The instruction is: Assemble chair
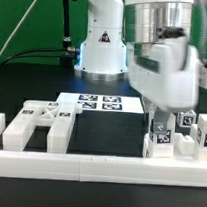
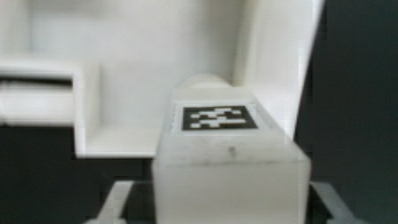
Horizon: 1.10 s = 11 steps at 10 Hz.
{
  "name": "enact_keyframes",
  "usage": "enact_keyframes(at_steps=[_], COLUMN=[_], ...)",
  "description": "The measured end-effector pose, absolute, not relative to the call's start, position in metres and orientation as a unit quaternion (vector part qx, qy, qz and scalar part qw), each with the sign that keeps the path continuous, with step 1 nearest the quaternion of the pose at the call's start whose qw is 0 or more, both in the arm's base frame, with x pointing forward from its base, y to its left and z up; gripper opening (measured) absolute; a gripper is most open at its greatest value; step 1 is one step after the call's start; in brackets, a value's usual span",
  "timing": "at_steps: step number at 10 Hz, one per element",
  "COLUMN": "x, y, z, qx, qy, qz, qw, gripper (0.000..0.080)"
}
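Note:
My gripper (image 1: 160,123) is low over the chair parts at the exterior view's right. In the wrist view a white leg block (image 2: 217,150) with a black-and-white tag on its end stands between my fingers (image 2: 125,205). The jaws are on either side of it. The gripper (image 2: 228,207) is closed on the block. A larger white chair panel (image 2: 107,95) lies just behind it. Small tagged chair pieces (image 1: 187,137) cluster by the gripper. Slotted white panels (image 1: 35,122) lie at the exterior view's left.
The marker board (image 1: 97,101) lies flat in the middle, before the robot base (image 1: 100,51). A long low white border wall (image 1: 87,168) runs along the front edge. Black cables trail at the back left.

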<state>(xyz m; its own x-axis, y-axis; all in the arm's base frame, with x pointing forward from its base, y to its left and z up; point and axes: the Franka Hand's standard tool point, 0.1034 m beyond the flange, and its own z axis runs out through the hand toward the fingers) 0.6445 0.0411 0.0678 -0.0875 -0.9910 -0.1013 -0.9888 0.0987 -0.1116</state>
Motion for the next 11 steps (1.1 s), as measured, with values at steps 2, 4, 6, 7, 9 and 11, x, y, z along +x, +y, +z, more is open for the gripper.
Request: enact_keyframes(at_steps=[2,4,6,7,9,11], x=[0.644,0.644,0.643,0.642,0.641,0.641], y=[0.044,0.044,0.054,0.056,0.055,0.053], z=[0.067,0.067,0.067,0.064,0.064,0.064], qx=[-0.603,-0.635,-0.76,-0.817,-0.853,-0.891], qy=[0.794,0.769,0.646,0.572,0.517,0.45], qz=[0.002,-0.001,-0.012,-0.015,-0.019,-0.024], qw=[0.077,0.075,0.067,0.066,0.063,0.059], gripper=[0.0285,0.0295,0.0609,0.0609,0.0646,0.0649])
